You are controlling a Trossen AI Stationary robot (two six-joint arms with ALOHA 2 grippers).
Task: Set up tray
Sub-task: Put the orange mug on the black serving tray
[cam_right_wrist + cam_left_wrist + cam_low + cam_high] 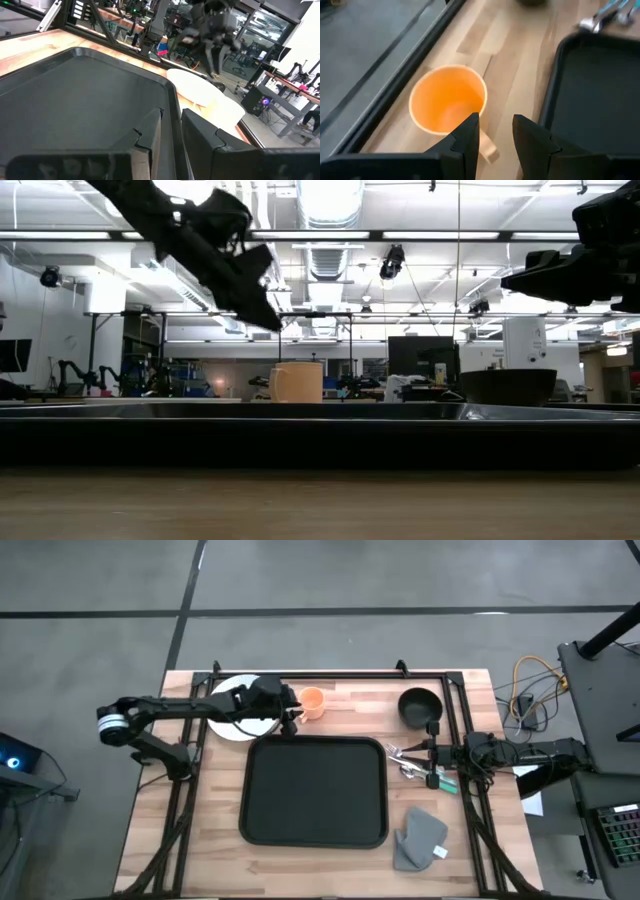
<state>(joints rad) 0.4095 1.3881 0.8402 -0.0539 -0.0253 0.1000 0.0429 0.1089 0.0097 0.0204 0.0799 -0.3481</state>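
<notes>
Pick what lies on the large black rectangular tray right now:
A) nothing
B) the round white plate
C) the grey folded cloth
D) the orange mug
A: in the high view the large black rectangular tray is bare, with the round white plate, orange mug and grey folded cloth all on the wooden table around it.

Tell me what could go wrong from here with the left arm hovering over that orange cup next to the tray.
The left gripper hangs above the orange cup with its fingers open over the handle side; a slightly off descent could tip the cup. The cup stands close to the tray rim and the white plate, so a low carry might clip either.
</notes>
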